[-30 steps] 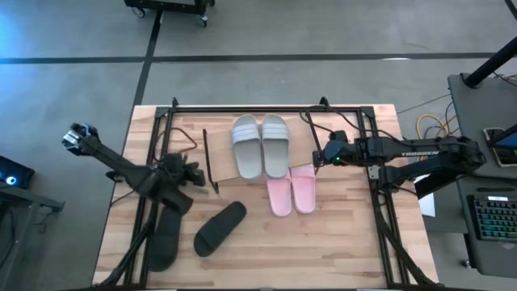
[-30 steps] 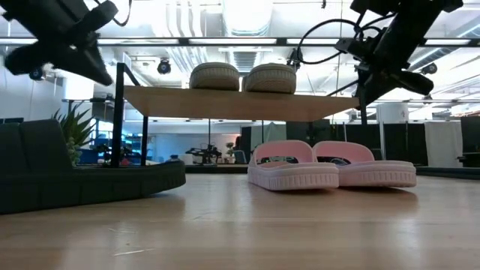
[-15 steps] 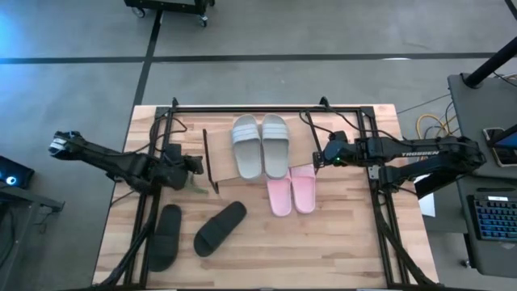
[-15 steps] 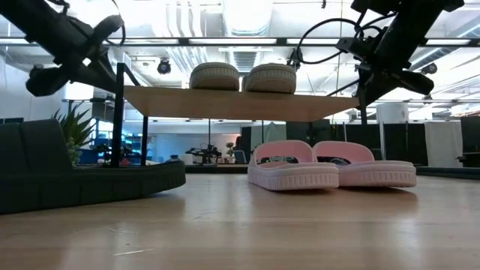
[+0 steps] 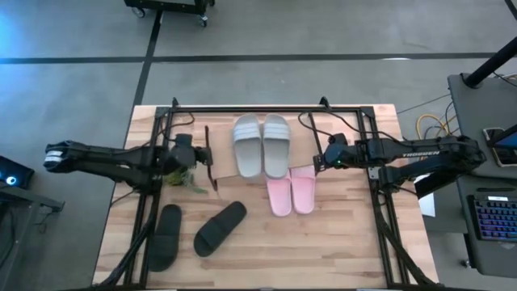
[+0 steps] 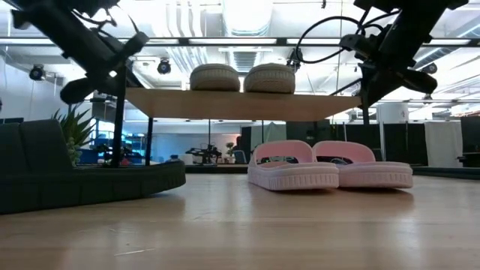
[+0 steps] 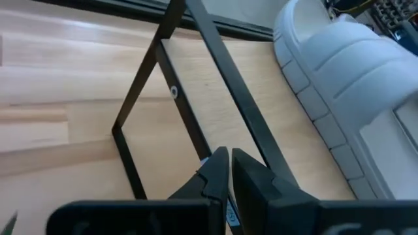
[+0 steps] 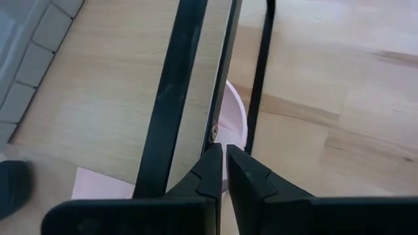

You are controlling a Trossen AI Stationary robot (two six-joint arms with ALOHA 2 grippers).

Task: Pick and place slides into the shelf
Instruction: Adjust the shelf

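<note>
2 grey-green slides [image 5: 261, 145] sit side by side on the shelf [image 5: 222, 166] top board, toes toward the far edge. 2 pink slides [image 5: 292, 191] lie together on the surface w/ their far ends under the shelf's near-right corner; in the low view they rest at floor level below the board. 2 black slides remain loose near-left: one [image 5: 220, 228] angled, long axis running near-left to far-right, the other [image 5: 164, 238] nearly straight near-to-far, at the left frame rail.

Left hand [image 5: 184, 151] hovers at the shelf's left end, up at board height per the low view, fingers pinched shut, nothing in them. Its wrist view looks down past the closed tips onto the thin black shelf leg and a grey slide. A bit of green plant [image 5: 188, 183] shows just near of it. Right hand [image 5: 331, 152] sits at the shelf's right end, also shut and empty, beside the pink pair.

Key relation: both black slides lie near of the left hand, on its side of the surface; the right hand is well apart from them, w/ the pink pair between. So left arm is prob. the one to take them. The angled slide is closer to the shelf opening; its strap lies crosswise to that diagonal axis, so the hand likely needs wrist rotation to match.
</note>
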